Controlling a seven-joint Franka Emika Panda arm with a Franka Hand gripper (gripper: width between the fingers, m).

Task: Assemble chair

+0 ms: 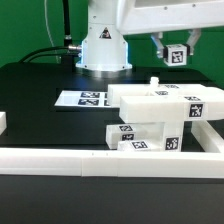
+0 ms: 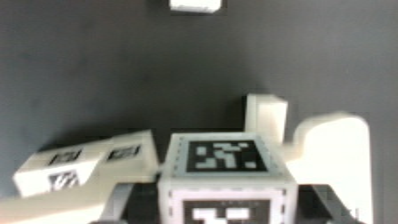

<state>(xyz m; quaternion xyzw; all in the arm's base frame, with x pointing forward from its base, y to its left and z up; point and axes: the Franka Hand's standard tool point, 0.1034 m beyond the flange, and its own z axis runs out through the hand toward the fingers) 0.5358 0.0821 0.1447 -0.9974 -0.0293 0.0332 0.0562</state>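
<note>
End effector clamps a tagged white block high above the black desk; the part-built chair sits below on the desk, close beside the long white rail.

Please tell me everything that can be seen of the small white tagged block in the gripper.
The white block is a small squarish piece, matte white plastic as it looks. Black-and-white square tags cover two visible faces. It hangs in the air, roughly upright, held between the jaws of the gripper, over the chair parts at the exterior view's right. Only the jaws touch it; its full length is in view.
</note>
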